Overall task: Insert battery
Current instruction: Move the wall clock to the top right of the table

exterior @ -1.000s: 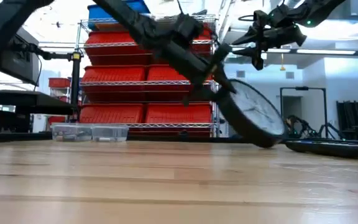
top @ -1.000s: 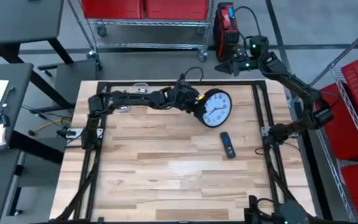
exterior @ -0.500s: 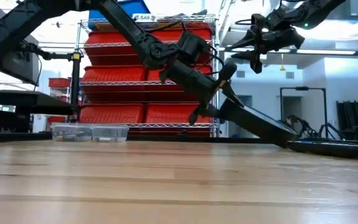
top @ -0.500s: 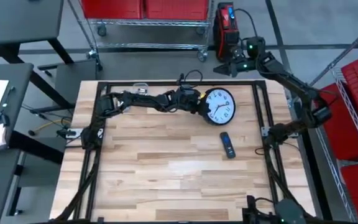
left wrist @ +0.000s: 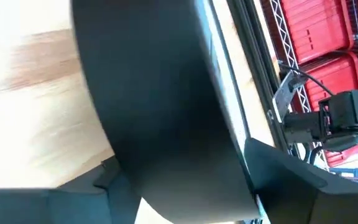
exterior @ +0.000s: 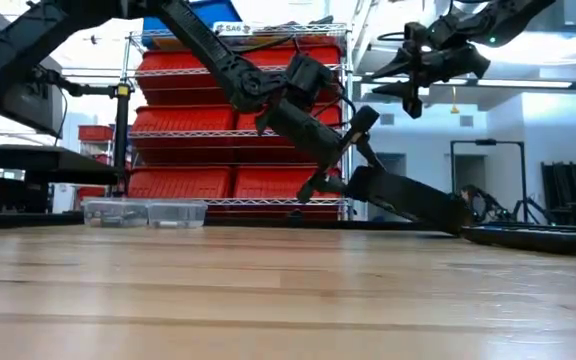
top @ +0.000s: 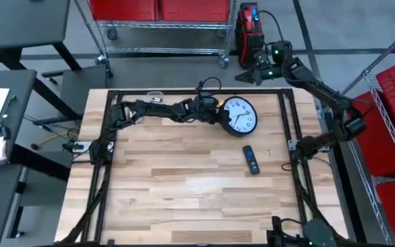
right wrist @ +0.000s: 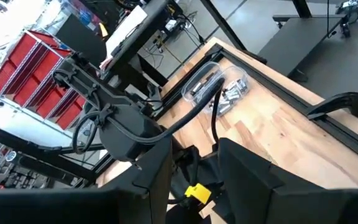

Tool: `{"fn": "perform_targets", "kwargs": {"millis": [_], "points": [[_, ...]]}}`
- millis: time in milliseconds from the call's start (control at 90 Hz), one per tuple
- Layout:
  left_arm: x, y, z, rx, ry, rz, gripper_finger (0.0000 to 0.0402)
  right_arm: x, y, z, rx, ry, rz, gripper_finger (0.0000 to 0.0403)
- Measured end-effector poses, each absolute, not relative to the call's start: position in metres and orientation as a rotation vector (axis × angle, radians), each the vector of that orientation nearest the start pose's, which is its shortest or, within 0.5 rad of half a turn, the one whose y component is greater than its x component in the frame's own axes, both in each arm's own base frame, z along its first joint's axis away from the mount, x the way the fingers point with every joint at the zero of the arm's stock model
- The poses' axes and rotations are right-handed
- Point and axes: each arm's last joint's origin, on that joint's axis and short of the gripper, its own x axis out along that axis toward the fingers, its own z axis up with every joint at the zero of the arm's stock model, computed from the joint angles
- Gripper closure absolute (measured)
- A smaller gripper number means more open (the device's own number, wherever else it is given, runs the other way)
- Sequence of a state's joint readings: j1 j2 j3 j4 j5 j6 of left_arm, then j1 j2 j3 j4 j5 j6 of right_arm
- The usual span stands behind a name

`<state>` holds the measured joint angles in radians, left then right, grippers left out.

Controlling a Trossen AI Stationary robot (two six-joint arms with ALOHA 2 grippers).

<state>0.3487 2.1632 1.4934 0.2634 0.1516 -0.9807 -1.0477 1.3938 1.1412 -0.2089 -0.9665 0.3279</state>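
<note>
The clock [top: 240, 116] lies face up, slightly tilted, at the bench's [top: 184, 185] far 1 o'clock area, its rim gripped by the left claw [top: 216, 113], while the right claw [top: 247, 74] hovers spread and empty beyond the far edge, a remote [top: 252, 160] nearby.

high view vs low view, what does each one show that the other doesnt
Only the high view shows the clock face with its hands and numerals, and the remote from above. Only the low view shows that the clock is tilted, one edge lifted by the left tool. Both show the right tool raised beyond the table's far edge, and the clear battery tray.
</note>
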Motion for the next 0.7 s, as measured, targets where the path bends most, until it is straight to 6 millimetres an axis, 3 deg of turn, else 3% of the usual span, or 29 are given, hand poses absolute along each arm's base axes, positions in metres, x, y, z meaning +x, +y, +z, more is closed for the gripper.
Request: {"fn": "perform_targets", "kwargs": {"millis": [300, 700], "points": [[0.452, 0.159, 0.168, -1.051, 0.421, 0.400, 0.0127, 0.170, -0.247, 0.318, 0.673, 0.269, -0.110, 0.0280], [0.456, 0.157, 0.175, -1.084, 0.397, 0.248, 0.0127, 0.168, -0.243, 0.311, 0.649, 0.327, -0.098, 0.0280]]}}
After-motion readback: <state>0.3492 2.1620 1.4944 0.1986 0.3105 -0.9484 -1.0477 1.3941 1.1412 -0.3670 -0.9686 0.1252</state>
